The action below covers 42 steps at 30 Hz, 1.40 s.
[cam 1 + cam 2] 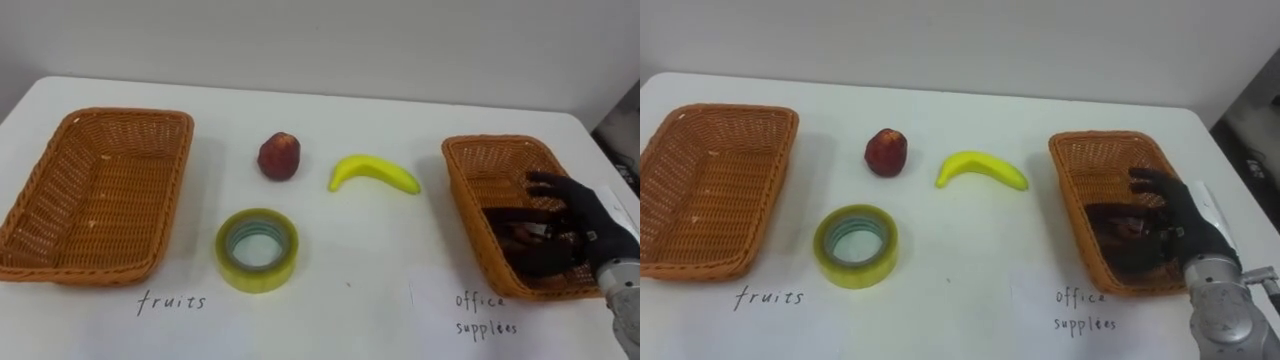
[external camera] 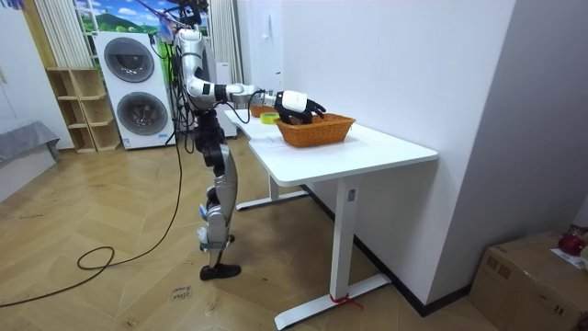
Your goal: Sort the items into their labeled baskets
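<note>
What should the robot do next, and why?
Probably lift the right hand out of the office supplies basket and reach toward the tape roll. The tape lies out on the table, not in that basket, and the fingers look open, so the hand seems free to pick it up.

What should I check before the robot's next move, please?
1. Black right hand clear of the right brown wicker basket: not ok, hovering over it.
2. Dark shape beneath it identified: cannot tell.
3. Yellow-green tape roll sorted: not ok, on the white table.
4. Red fruit and yellow banana sorted: not ok, both on the table.
5. Left brown wicker basket free to receive: ok, empty.
</note>
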Tool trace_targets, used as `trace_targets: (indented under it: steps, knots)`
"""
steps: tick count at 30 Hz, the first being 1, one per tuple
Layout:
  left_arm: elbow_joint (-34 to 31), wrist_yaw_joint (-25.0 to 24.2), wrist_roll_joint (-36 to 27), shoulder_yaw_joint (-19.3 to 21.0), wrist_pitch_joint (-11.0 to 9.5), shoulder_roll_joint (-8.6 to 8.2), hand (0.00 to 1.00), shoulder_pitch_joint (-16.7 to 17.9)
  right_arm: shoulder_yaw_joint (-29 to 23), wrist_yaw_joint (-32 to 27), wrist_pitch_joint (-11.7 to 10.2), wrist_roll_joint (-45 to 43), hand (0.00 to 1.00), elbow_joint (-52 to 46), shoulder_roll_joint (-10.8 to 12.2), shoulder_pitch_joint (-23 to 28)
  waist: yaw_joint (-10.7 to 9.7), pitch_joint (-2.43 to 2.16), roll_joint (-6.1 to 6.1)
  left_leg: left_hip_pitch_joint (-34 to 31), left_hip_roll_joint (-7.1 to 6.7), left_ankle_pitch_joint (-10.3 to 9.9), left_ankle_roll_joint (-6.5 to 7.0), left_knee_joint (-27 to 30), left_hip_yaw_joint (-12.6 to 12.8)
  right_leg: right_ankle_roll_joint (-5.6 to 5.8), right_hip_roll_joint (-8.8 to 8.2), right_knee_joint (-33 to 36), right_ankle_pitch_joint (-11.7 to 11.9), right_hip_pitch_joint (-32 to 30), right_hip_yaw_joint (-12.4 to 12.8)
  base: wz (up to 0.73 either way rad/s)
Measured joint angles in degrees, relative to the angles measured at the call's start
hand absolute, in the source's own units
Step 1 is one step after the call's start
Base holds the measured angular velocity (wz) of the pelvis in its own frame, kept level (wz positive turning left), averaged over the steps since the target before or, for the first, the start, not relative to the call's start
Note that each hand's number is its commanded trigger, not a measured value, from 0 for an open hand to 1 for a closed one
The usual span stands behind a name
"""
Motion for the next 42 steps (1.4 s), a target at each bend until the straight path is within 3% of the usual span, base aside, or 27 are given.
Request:
trace_targets:
  steps: [28, 35, 42]
  knots:
    - [0.13, -0.01, 0.05, 0.31, -0.05, -0.11, 0.00, 0.23, -0.15, -0.30, 0.04, -1.20, 0.00, -2.29, 0.00, -1.26, 0.04, -0.09, -0.56, 0.18, 0.01, 0.00, 0.00, 0.20, 0.16, 0.00, 0.00, 0.18, 0.00, -0.12, 0.20, 0.00]
    - [2.10, 0.00, 0.04, 0.65, -0.41, 0.02, 0.00, -0.49, -1.96, -4.74, -1.59, -0.11, 0.00, -9.83, -0.06, -1.52, 0.32, 0.03, -0.77, 0.25, 0.03, 0.00, 0.00, 0.19, 0.16, 0.00, 0.05, 0.10, 0.00, -0.07, 0.29, 0.00]
    - [3.46, 0.00, 0.04, 0.66, -0.48, 0.02, 0.00, -1.08, -2.10, -9.44, -1.58, 3.18, 0.00, -11.36, -0.06, -3.38, 1.44, 0.03, -0.83, 0.06, 0.02, 0.01, 0.00, -0.18, 0.16, 0.00, 0.05, 0.18, 0.00, -0.33, 0.27, 0.00]
